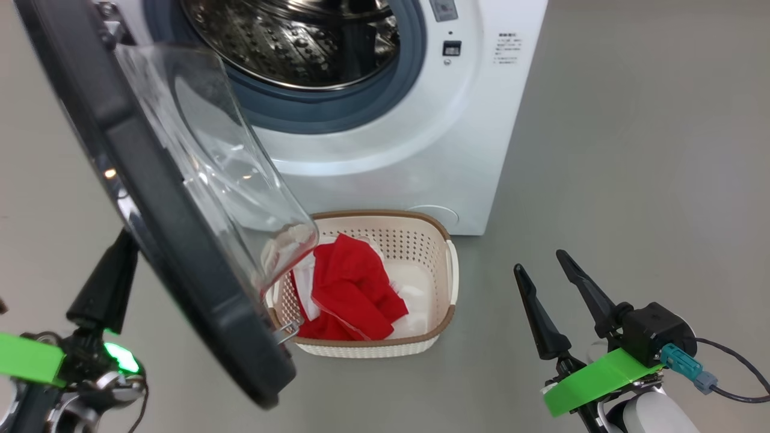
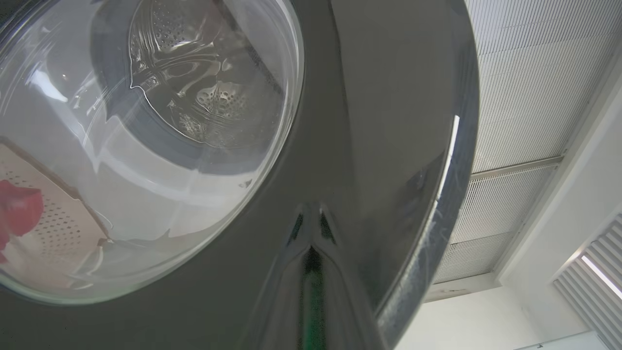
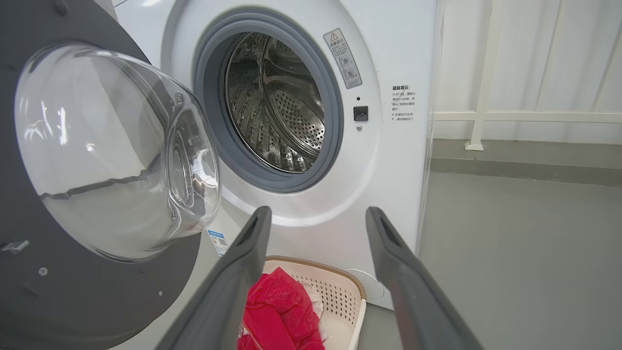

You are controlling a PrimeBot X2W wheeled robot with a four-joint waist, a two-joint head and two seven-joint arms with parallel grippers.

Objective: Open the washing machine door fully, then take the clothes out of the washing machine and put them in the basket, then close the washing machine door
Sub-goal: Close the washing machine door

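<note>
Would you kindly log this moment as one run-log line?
door: open | drum: no clothes seen | clothes: in basket | left tool: shut, tip on door's outside | right tool: open, free

A white railing [image 3: 534, 116] stands beyond the grey floor [image 1: 631, 150], and slatted ceiling panels [image 2: 525, 73] run overhead.

Bright, even light from a ceiling lamp [image 2: 601, 276]; white glare streaks the door [image 2: 369, 146] (wide-angle bending in wrist views); faint shadows.
</note>
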